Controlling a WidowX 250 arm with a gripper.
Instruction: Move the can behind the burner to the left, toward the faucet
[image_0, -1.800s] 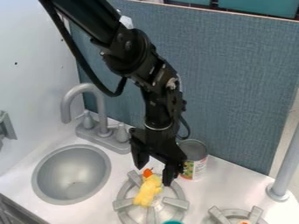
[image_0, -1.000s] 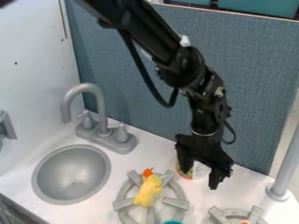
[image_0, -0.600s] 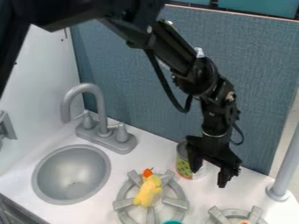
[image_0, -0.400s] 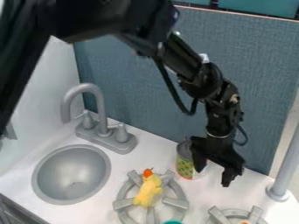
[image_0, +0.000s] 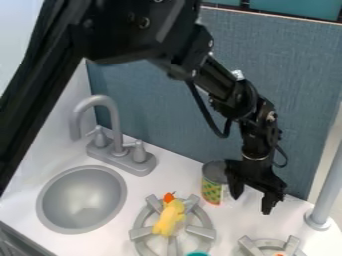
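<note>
Basically, can (image_0: 212, 184): upright cylinder, dull grey on top, printed label with yellow, green and red patches; stands on the counter near the back panel.
Counter (image_0: 137, 187): smooth, white, flat.
Can vs gripper (image_0: 252, 196): can just beside the gripper, on its left in the view; nearer finger overlaps the can's edge in the view, contact can't be told.
Gripper: black, hard, angular; two fingers spread well apart, tips pointing down over the counter, nothing between them, no hold on the can.
Arm (image_0: 230, 92): black, glossy segments, loose cable looping alongside; comes in from upper left, slants down to the right.
Yellow toy (image_0: 169, 217): soft-looking, lumpy, orange-red top end; lies on the left burner, well apart from the gripper.
Left burner (image_0: 200, 231): grey ring with thick blunt prongs; teal item (image_0: 198, 254) at its lower edge, cut off by the view.
Right burner (image_0: 251, 247): same grey prongs, partly in view, small orange bit (image_0: 279, 254) on it.
Sink (image_0: 83, 200): round grey bowl, smooth, left of the burners.
Faucet (image_0: 114, 120): grey, curved spout, two knobs on a base behind the sink.
Back panel (image_0: 294, 100): blue-grey, woven texture.
Pole (image_0: 327, 195): grey, round, flared foot, right edge.
</note>
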